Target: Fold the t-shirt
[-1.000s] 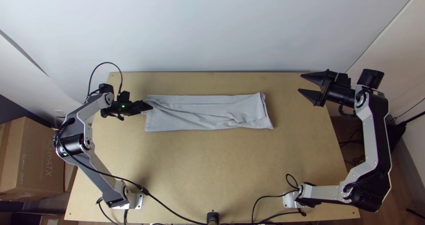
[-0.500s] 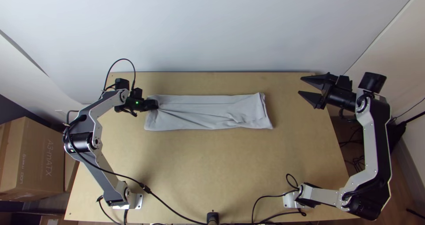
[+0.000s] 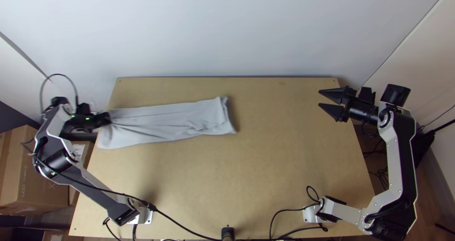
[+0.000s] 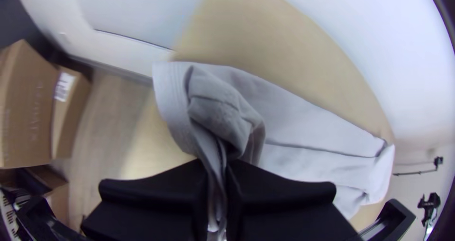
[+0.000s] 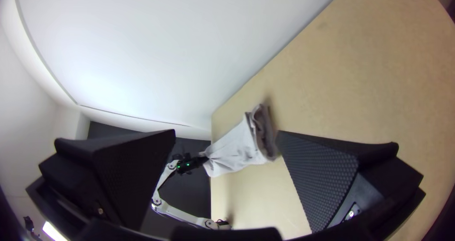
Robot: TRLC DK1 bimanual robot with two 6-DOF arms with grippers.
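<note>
Top view: left pincer (image 3: 108, 119) 9 o'clock, holding bunched t-shirt (image 3: 166, 122) end, rest long strip; right pincer (image 3: 320, 98) 3 o'clock, wide.

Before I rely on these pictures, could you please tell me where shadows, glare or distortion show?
Top view: soft shadow on the table near the left arm's base; left wrist view: the table's edge bows; right wrist view: a glaring bright patch at lower left.
</note>
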